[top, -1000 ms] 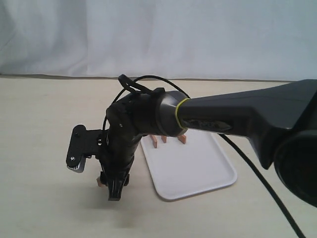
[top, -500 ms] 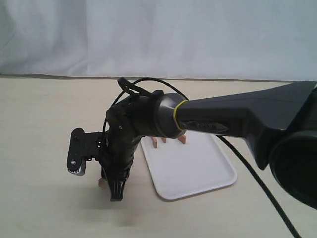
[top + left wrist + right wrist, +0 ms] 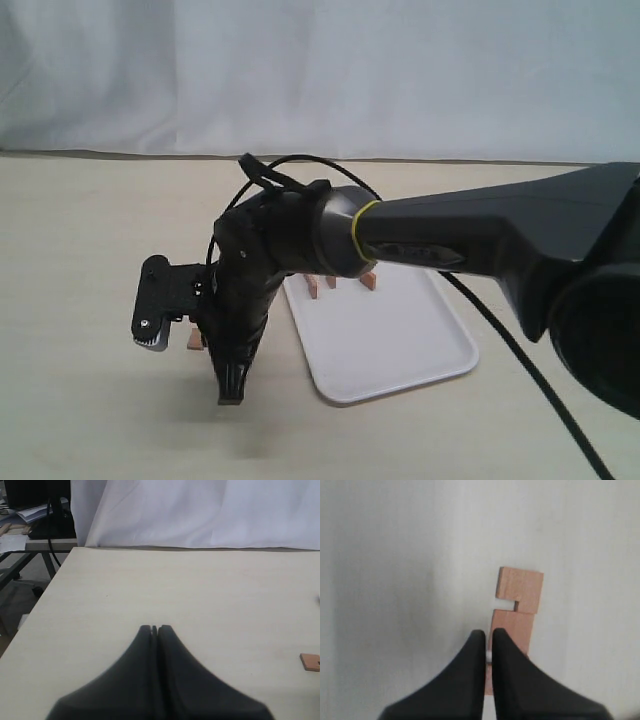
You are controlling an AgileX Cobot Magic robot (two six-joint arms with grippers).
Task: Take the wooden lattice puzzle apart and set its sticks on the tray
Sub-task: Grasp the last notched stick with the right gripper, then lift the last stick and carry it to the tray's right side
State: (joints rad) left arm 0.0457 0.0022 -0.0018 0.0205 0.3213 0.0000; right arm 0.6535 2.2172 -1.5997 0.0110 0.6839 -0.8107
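On pale table (image 3: 80, 250), white tray (image 3: 400, 340); curtain (image 3: 320, 70) behind.

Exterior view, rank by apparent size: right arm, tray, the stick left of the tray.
1. right arm, though its nearness to the camera inflates it
2. tray
3. stick, partly hidden behind the arm

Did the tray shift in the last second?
No. The tray keeps the same spot and angle against the table's far edge.
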